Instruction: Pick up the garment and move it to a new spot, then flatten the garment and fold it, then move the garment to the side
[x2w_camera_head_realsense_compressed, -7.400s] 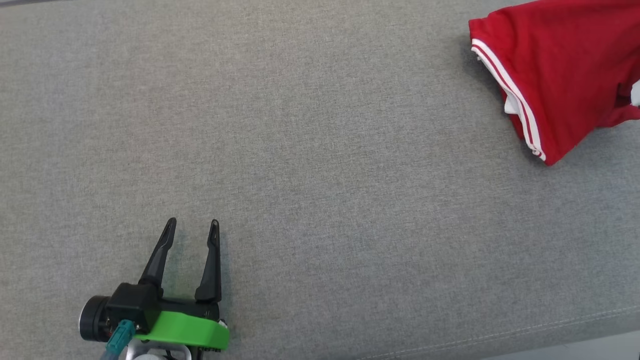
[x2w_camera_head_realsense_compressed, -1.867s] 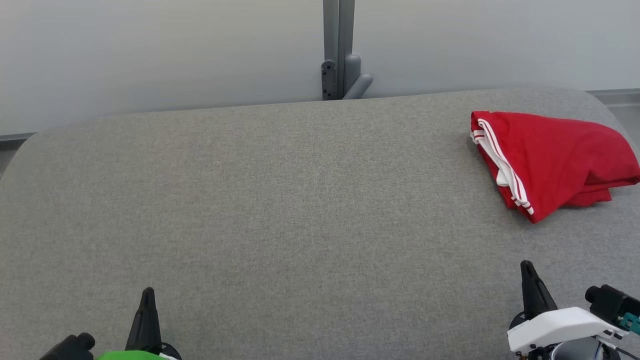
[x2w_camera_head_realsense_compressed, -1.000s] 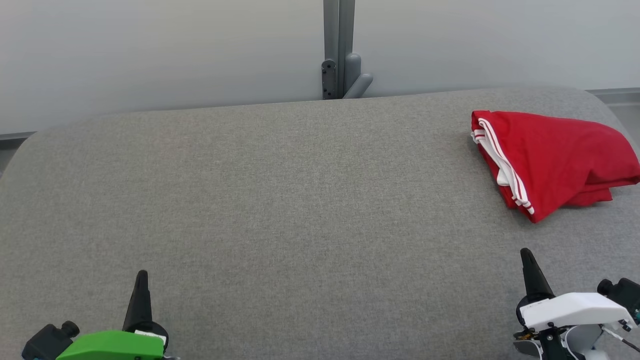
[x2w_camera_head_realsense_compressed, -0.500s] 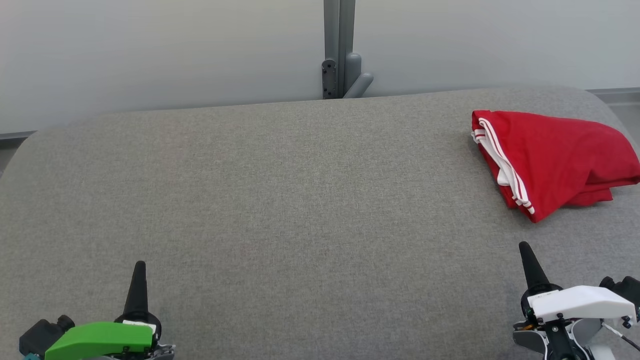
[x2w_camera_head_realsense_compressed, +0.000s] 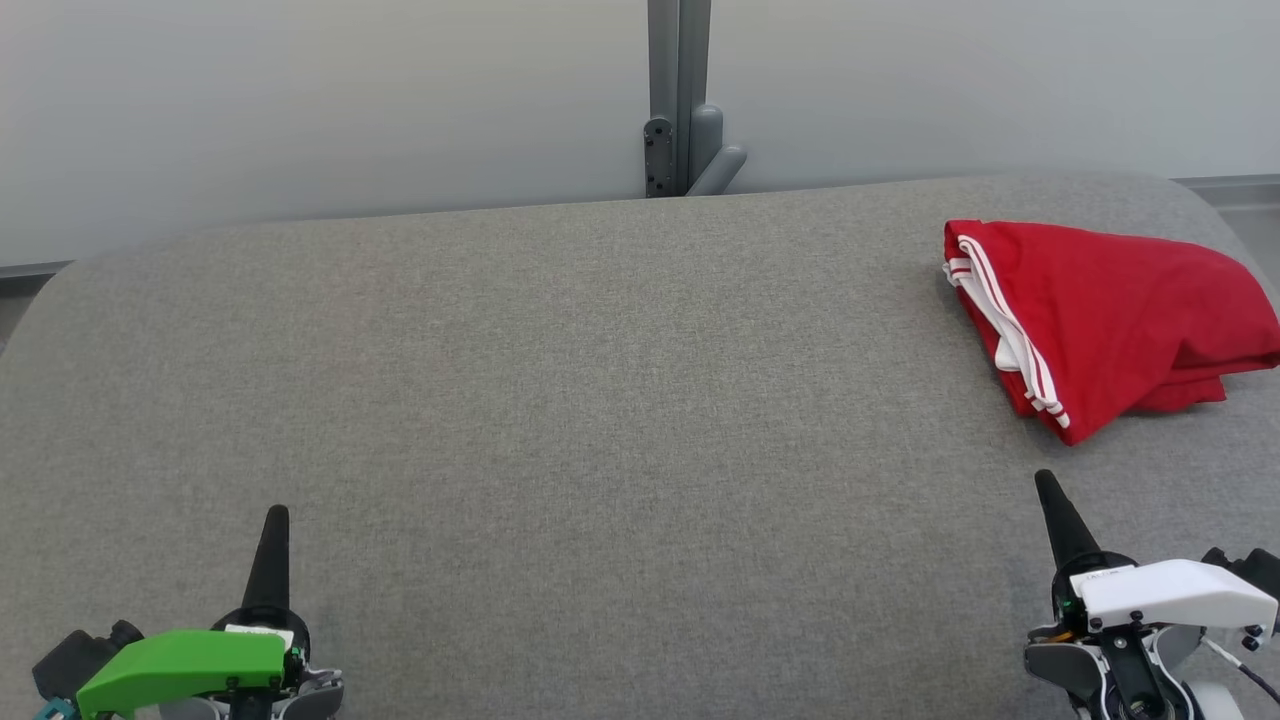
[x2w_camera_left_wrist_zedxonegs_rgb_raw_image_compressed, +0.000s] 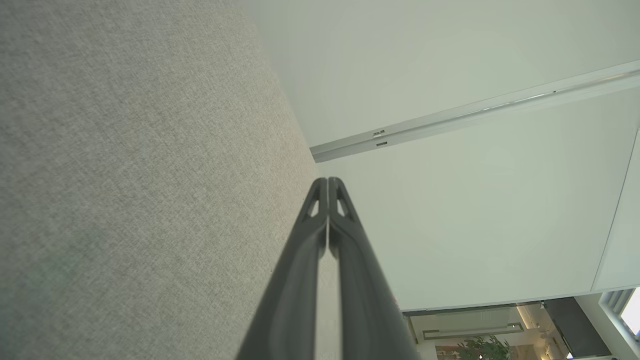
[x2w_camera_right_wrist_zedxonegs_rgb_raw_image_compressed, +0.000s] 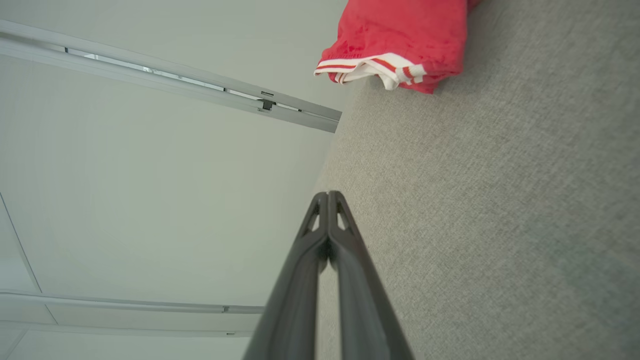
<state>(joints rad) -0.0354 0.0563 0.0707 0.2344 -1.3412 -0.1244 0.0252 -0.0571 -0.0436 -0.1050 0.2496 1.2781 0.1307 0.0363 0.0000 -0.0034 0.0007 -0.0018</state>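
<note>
At far right of the grey padded surface (x2w_camera_head_realsense_compressed: 600, 420): entry one, garment (x2w_camera_head_realsense_compressed: 1110, 310). It was red cloth with white striped trim, lying in a loose bundle of several layers. The striped hem faced the middle of the surface, and the other end ran to the picture's edge in the head view. It sat close to the surface's rounded right end.

Entry two, right gripper (x2w_camera_head_realsense_compressed: 1046, 482), white housing. Its fingers were pressed together and held nothing. It pointed roughly toward the garment from the near side and stood apart from it.

Entry three, left gripper (x2w_camera_head_realsense_compressed: 275, 514), green housing. Its fingers were likewise pressed together and empty, at the near left and well apart from the garment.

Hazards, as judged:
- With its fingers together, the right gripper would likely shove the bundle rather than grasp it. A push toward the rounded right end could send cloth over the edge.
- A pinch on the top layer alone would probably peel the bundle open and leave the rest dragging.
- The striped hem looked layered, so a grip there might catch an uneven number of plies.
- The left arm faced a long reach, so a two-handed lift could begin lopsided.
</note>
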